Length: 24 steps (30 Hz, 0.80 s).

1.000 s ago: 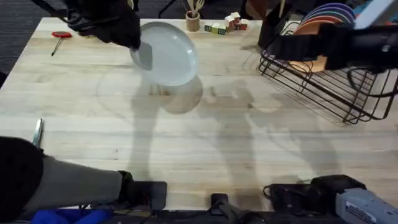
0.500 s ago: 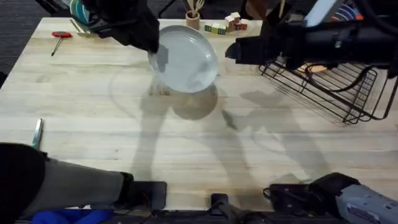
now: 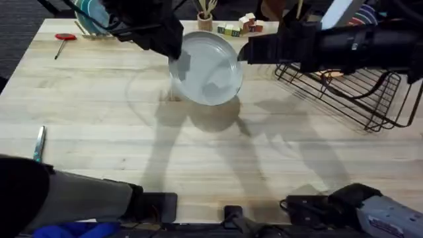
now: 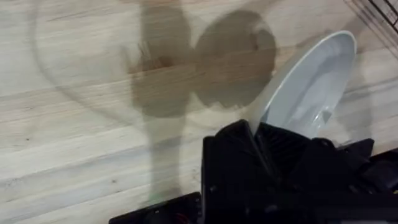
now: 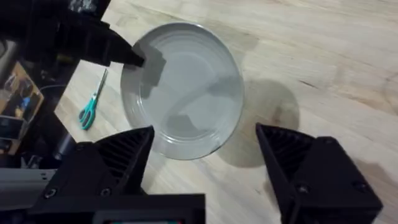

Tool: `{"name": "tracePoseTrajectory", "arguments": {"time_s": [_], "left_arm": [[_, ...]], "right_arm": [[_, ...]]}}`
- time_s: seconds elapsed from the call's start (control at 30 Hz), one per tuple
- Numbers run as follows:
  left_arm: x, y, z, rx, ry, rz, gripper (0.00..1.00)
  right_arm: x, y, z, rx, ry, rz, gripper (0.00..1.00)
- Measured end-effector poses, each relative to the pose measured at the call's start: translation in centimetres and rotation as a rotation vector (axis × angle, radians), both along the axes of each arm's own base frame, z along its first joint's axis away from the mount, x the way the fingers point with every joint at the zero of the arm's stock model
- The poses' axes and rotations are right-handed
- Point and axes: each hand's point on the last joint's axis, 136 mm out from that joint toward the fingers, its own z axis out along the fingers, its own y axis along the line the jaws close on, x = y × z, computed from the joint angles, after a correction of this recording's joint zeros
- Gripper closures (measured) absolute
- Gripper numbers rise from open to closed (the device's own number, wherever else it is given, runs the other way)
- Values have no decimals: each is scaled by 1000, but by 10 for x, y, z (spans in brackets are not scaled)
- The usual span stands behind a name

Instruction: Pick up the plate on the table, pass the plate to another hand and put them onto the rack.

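Left claw (image 3: 177,61) clamped on the plate (image 3: 210,69) rim, holding it tilted in the air above the worktop (image 3: 99,132). Right claw (image 5: 205,152) spread wide, fingers either side of the plate's far edge, not touching. Rack (image 3: 357,92) sits off to the right.

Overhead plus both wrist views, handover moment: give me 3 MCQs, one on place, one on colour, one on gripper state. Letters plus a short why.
1. Where is the round glossy white-grey plate?
A. flat on the light-wood table
B. held above the table
C. slotted in the black wire rack

2. What colour is the handle of the small tool at the table's far left corner?
A. red
B. yellow
C. white

3. How is the right gripper?
A. shut on the plate
B. shut, empty
C. open

Key: 1 B, the left gripper clamps its rim and a shadow lies on the table below; 2 A, it shows red in the overhead view; 3 C, its fingers stand apart in front of the plate.
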Motion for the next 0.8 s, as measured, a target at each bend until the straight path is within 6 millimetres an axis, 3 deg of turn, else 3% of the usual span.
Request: {"name": "tracePoseTrajectory", "arguments": {"time_s": [0.8], "left_arm": [[0,-1,0,-7,1,-2,956]], "right_arm": [[4,-11,-12,-55,28,-67,8]]}}
